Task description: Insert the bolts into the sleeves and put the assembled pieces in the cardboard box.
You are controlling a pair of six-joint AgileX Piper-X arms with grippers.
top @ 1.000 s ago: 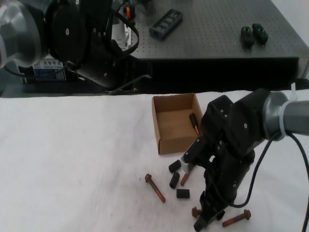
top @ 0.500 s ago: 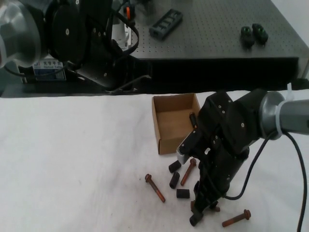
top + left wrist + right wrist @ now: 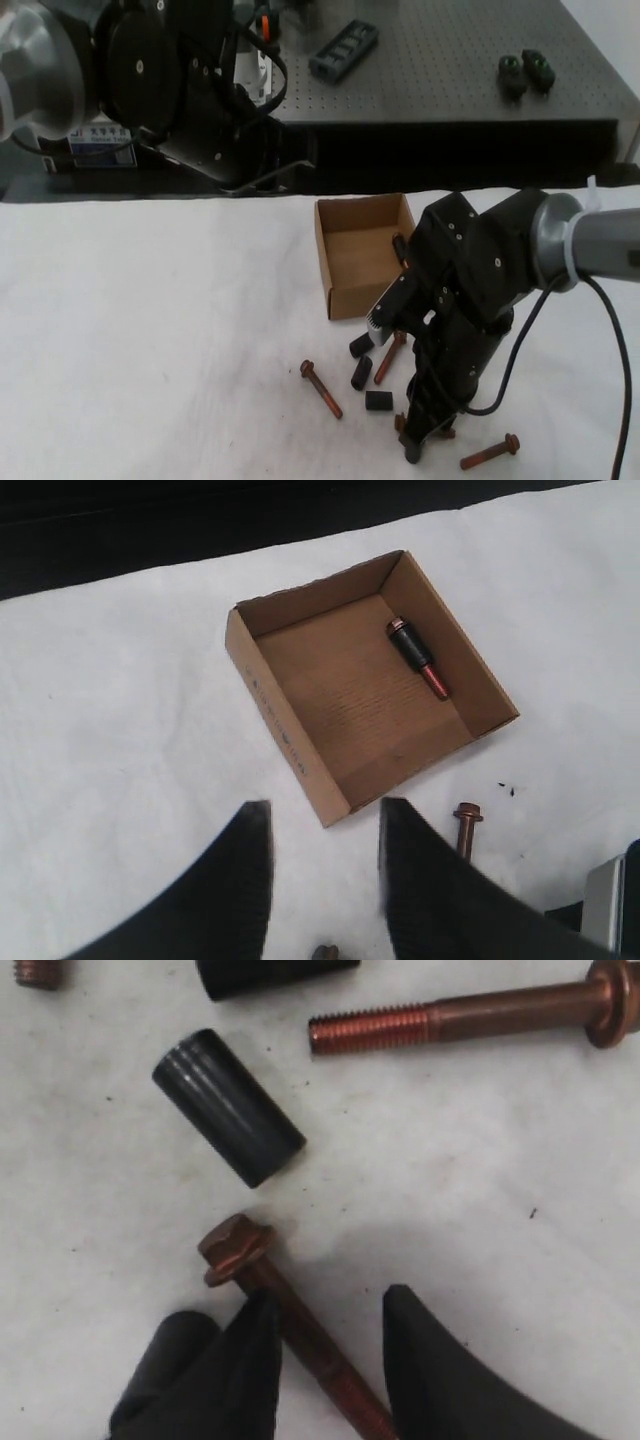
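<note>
bolt (image 3: 303,1328) | shank lies within right end effector (image 3: 328,1305) | end effector spread

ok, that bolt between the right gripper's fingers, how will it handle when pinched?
Likely stiff: the bolt looks like solid coppery metal. Its round shank lies flat on the white cloth, so it may roll or slip as the right gripper, open astride it, closes. The flanged head could tip it head-down if gripped far along the shank.
</note>
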